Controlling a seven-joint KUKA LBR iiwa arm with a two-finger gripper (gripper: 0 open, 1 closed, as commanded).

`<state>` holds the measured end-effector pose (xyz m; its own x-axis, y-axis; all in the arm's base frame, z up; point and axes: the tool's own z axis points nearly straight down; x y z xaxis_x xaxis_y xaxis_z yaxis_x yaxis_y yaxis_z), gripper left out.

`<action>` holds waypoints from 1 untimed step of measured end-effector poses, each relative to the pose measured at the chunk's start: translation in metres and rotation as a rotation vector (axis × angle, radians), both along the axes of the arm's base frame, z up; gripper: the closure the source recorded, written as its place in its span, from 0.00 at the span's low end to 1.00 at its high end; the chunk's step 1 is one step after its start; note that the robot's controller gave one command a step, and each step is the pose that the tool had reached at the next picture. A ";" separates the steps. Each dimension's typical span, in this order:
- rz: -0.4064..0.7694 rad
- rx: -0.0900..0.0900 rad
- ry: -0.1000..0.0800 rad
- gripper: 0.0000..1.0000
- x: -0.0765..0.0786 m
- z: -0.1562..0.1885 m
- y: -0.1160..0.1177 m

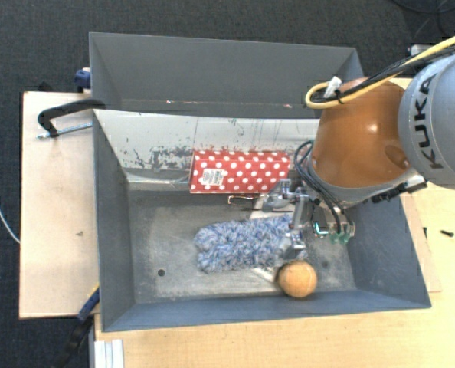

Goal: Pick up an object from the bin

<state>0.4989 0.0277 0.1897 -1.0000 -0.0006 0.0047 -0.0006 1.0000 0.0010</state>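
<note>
Gripper (297, 232) over one blue knitted cloth (235, 245), grip state unclear; one tan ball (296, 279); one red dotted box (240, 172).

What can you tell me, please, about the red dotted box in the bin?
The red box is a flat rectangle, red with white dots, with a white label near its left end; it looks like cardboard. It lies lengthwise along the bin's back wall, closed, apart from the blue-white fluffy cloth in front.
</note>
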 end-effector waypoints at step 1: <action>-0.001 0.000 -0.006 0.00 0.001 0.003 0.000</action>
